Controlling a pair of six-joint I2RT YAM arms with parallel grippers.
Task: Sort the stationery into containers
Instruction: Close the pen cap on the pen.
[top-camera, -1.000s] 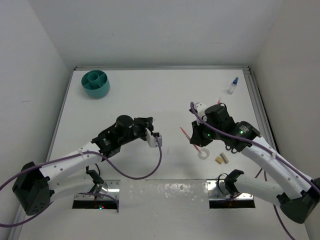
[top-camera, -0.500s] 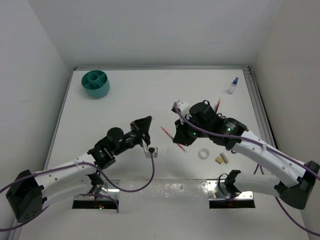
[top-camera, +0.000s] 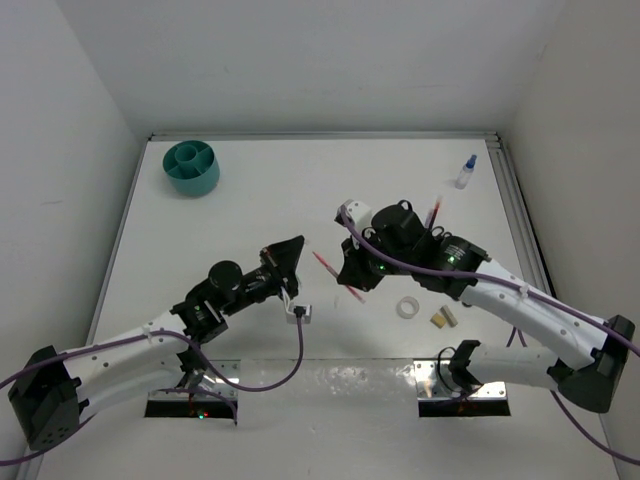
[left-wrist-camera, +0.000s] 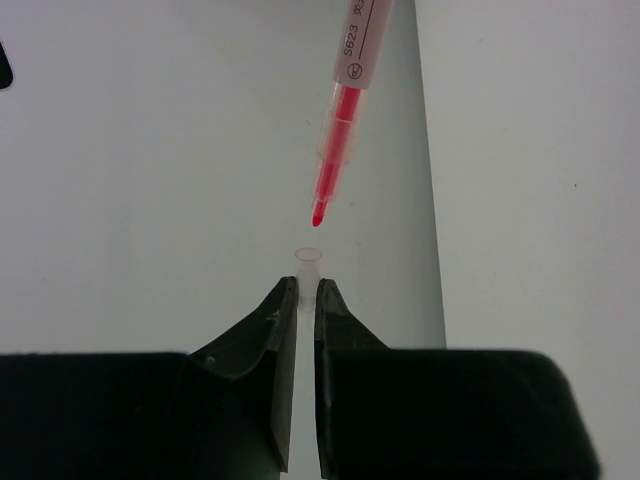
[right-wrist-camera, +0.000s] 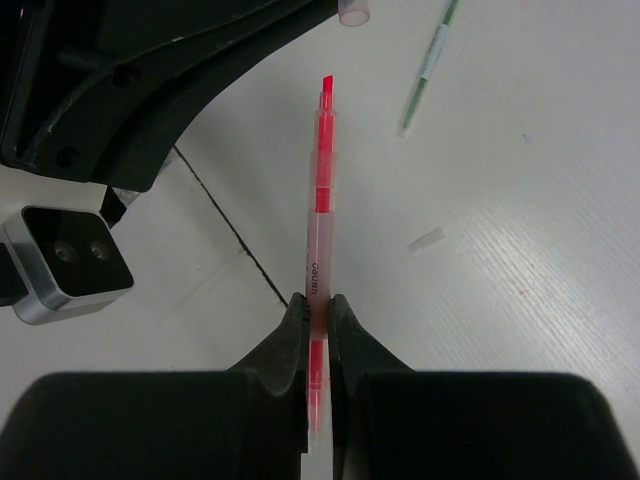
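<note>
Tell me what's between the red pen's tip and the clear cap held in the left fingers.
Nothing: a bare gap separates the red pen tip from the clear cap, as the left wrist view shows.

Top view looks down from behind the arms over the whole white surface (top-camera: 250, 200). Wrist views peer closely past left claw (left-wrist-camera: 298, 297) and right claw (right-wrist-camera: 318, 305), sharing the thin red plastic pen (left-wrist-camera: 342, 130).

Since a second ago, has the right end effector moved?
Yes: the right end effector, gripping the thin red pen, went left, away from the white tape ring.
</note>
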